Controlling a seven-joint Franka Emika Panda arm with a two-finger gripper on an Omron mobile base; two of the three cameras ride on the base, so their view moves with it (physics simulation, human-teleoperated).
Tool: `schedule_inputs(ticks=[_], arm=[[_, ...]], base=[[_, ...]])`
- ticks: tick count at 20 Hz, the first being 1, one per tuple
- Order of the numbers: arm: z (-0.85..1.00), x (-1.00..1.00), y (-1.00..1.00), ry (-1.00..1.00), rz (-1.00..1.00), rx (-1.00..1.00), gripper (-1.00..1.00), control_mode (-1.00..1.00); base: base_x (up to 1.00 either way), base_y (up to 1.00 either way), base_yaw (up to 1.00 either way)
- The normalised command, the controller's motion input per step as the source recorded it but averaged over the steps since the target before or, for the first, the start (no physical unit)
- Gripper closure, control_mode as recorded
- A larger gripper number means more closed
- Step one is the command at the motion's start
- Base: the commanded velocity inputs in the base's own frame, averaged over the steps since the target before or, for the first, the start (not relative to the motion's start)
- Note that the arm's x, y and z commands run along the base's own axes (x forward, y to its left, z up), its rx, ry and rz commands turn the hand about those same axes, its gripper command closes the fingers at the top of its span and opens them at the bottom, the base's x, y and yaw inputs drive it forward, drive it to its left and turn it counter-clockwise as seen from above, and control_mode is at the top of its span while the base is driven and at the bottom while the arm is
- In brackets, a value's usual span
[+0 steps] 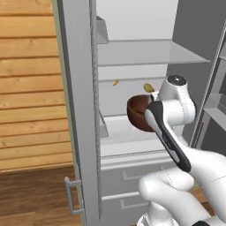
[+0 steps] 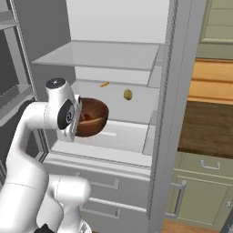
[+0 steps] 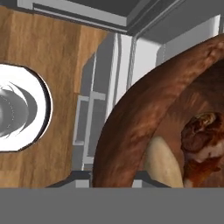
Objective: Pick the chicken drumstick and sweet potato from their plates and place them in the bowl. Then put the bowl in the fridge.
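The dark reddish-brown bowl hangs tilted in the air in front of the open fridge, level with its middle shelf. My gripper is shut on the bowl's near rim, with the fingers hidden behind the hand. In the hand view the bowl is close up. Inside it lie the golden-brown chicken drumstick and the pale sweet potato. The plates are out of view.
The fridge door stands open on the left, another door frame on the right. Two small yellowish foods sit at the back of a shelf. Drawers lie below; green cabinets stand to the right.
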Motion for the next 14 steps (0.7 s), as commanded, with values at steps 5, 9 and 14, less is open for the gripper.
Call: schedule_inputs(ticks=[5,9,14], arm=[[0.20,0.09,0.00,-0.15,0.14,-0.16,1.00,-1.00],[0.02,0.31,-0.19,-0.15,0.21,-0.03,1.00,-1.00],[0.00,0.45,-0.03,-0.06,0.23,-0.08,1.00,-1.00]], base=[[0.00,0.00,0.00],[0.00,0.00,0.00],[0.00,0.00,0.00]])
